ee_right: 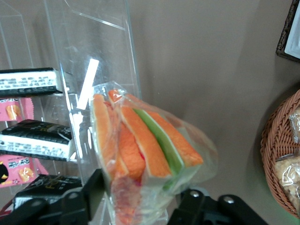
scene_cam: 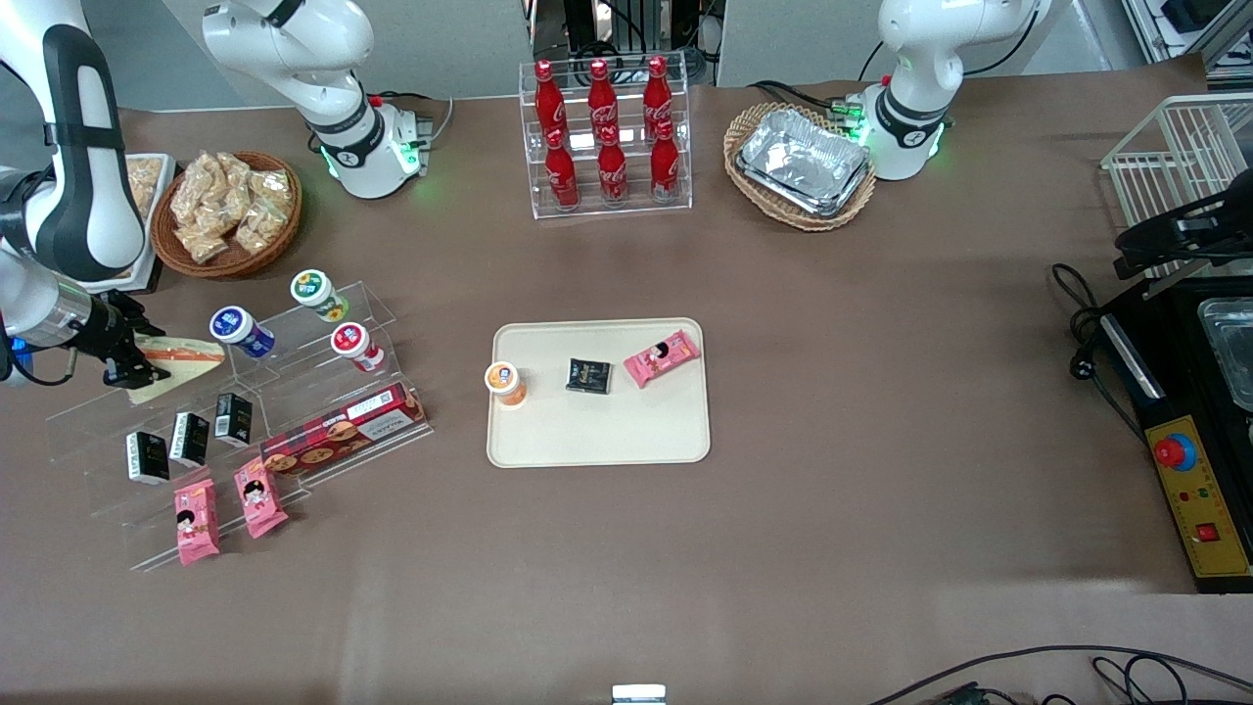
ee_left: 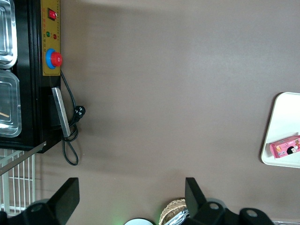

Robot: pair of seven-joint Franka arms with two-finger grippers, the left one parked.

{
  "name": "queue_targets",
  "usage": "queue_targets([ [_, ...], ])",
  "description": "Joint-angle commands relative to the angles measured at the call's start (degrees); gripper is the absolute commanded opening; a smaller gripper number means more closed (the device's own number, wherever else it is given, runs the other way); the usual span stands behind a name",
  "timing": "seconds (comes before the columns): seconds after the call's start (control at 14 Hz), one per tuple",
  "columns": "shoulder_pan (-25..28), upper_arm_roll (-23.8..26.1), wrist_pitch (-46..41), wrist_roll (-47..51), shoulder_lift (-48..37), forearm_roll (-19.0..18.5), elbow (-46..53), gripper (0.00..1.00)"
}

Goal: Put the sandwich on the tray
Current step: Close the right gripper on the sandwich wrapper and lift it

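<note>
The sandwich (scene_cam: 178, 358), a wrapped wedge with pale bread and orange and green filling, is at the top step of the clear stepped shelf (scene_cam: 294, 392) at the working arm's end of the table. My right gripper (scene_cam: 127, 368) is closing on it. In the right wrist view the sandwich (ee_right: 140, 150) sits between the two black fingers (ee_right: 91, 190) of the gripper (ee_right: 140, 199). The cream tray (scene_cam: 607, 436) lies mid-table, well apart from the gripper, holding an orange cup, a black packet and a pink packet. Its edge also shows in the left wrist view (ee_left: 280, 122).
The shelf carries small cups (scene_cam: 240, 330), black boxes (scene_cam: 188, 438), a biscuit box (scene_cam: 343, 429) and pink snack packets (scene_cam: 196, 522). A wicker basket of snacks (scene_cam: 227, 211) stands beside the gripper, farther from the front camera. A cola bottle rack (scene_cam: 607, 137) and foil trays (scene_cam: 803, 162) stand farther back.
</note>
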Motion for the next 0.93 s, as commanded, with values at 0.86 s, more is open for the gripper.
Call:
queue_targets([
  [0.86,1.77,0.91,-27.14,-4.78,-2.24,0.10,22.76,0.17],
])
